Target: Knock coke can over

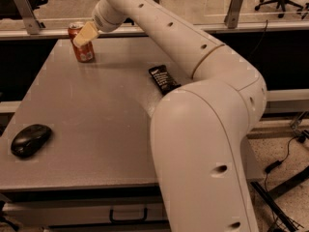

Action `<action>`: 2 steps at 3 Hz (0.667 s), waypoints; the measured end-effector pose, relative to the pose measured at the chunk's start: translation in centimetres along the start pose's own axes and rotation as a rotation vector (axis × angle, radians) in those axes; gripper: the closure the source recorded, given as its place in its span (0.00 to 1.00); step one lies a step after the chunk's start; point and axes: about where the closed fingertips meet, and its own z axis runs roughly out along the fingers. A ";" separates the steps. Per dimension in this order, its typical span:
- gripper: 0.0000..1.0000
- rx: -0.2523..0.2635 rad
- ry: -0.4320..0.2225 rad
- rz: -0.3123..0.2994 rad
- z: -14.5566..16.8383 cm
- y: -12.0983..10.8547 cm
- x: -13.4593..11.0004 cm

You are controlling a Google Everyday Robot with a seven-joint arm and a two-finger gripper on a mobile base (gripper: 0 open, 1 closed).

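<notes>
Pincer [85,35] at coke can [86,52]; mouse [30,140] apart.

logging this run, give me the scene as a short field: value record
task item: coke can, upright, far left part of the table
claw: claw at the can's upper part, overlapping it in this view; contact not clear
task state: can not yet knocked over
near left: mouse, by the table's front edge
centre: black flat object, lying beside the arm
</notes>
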 end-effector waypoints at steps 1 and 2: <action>0.00 -0.019 -0.015 0.004 0.8 1.0 -0.3; 0.00 -0.038 -0.025 0.011 1.4 1.8 -0.4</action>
